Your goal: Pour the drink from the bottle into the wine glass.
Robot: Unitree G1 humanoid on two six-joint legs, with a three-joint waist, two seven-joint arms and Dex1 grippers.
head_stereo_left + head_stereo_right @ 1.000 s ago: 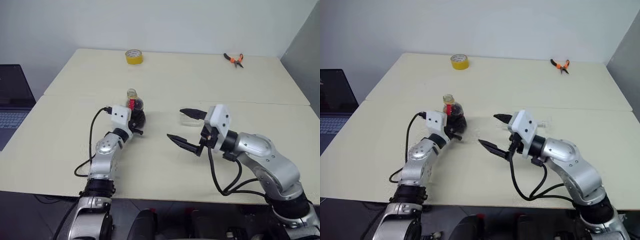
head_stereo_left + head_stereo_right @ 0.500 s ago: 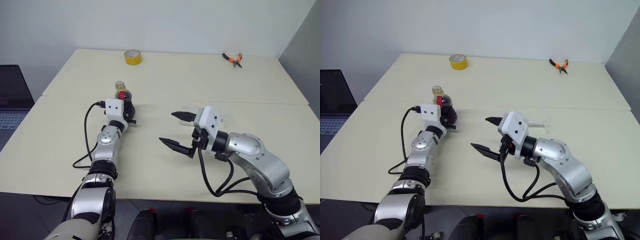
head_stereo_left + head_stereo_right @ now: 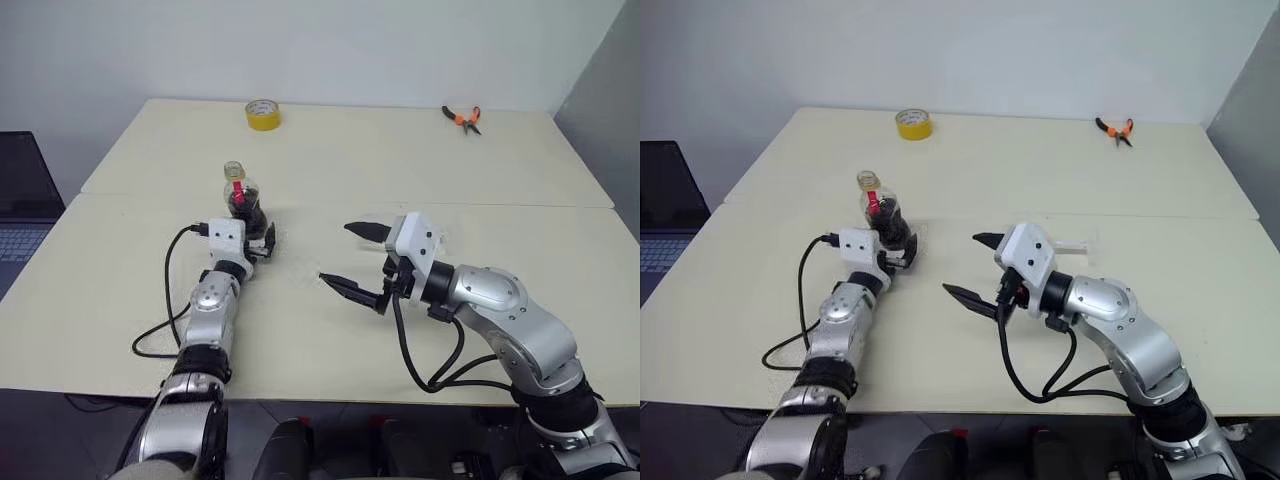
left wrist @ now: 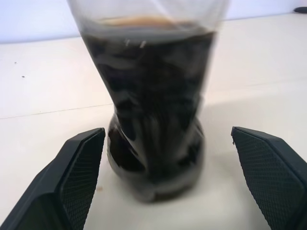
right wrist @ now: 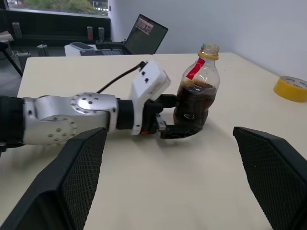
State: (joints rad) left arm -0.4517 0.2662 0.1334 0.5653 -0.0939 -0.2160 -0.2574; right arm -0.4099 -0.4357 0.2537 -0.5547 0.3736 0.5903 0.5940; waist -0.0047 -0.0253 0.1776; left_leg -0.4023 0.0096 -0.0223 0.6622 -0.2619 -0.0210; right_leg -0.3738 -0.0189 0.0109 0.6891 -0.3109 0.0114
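Bottle (image 3: 243, 200) stood upright on the surface (image 3: 330, 170) between the left gripper's (image 3: 262, 243) wide fingers, untouched; right gripper (image 3: 353, 258) also wide. Thin, squashy plastic, probably light: grip the belly gently.

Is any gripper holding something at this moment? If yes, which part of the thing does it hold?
Nothing is held. The left gripper is open with its fingers on either side of the bottle, apart from it; the bottle stands on the table. The right gripper is open and empty.
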